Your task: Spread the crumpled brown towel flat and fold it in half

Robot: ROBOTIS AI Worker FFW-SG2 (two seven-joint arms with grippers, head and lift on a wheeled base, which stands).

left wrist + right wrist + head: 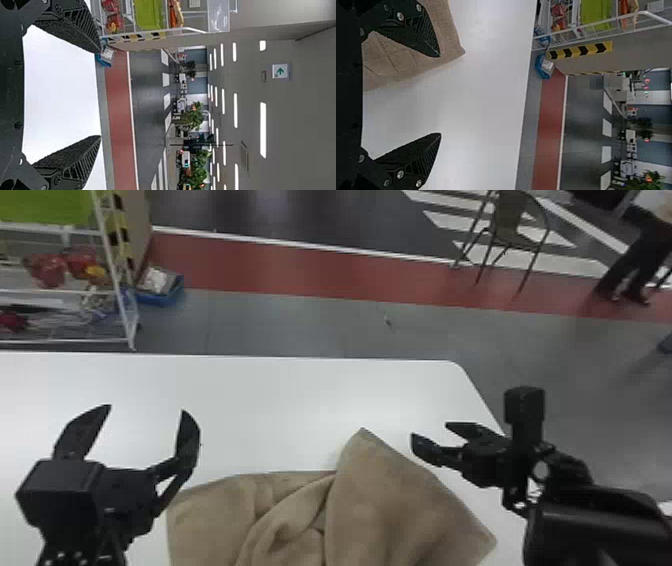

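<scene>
The crumpled brown towel [395,500] lies nearest, on the white tabletop [240,405] and running out of the head view's bottom edge. Its middle is bunched into rumpled, overlapping folds. To the right of these, a broad, smoother flap comes to a point aimed away from the robot, and another corner sticks out to the right.

The left gripper [147,408] is over the tabletop near the towel's left edge, its fingers wide apart; in the left wrist view, white tabletop shows between them. The right gripper [429,429] comes in from the right, beside the towel's far point, with its fingers apart too. In the right wrist view, one of these fingers overlaps the towel; whether they touch, I cannot tell.

Past the tabletop's far edge is a grey floor [300,322]. At the left stands a white wire rack [75,340] with red items and a green panel [45,207], and a blue container [172,297] sits on the floor just beside it. Beyond the grey floor runs a red band [300,275], then dark flooring with white stripes, where a chair [507,215] stands at the right.
</scene>
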